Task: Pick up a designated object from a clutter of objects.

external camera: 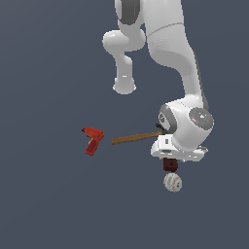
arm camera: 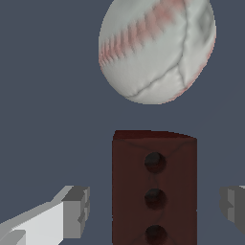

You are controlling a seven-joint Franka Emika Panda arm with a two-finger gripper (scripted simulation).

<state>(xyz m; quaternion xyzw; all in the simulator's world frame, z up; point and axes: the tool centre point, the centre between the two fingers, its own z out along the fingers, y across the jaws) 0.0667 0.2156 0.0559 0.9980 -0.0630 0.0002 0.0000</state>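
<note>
The dark red-brown block, with three dark holes on its face, stands between my two fingers. My gripper is open around it, with a gap on each side between the block and the grey fingertips. In the exterior view the block shows just under my hand, low over the floor. The white red-stitched baseball lies just beyond the block, apart from it. It also shows in the exterior view.
A wooden-handled hammer lies toward the exterior view's left of my hand, its dark head partly hidden by the wrist. A red power drill lies further left. The robot's base stands at the back.
</note>
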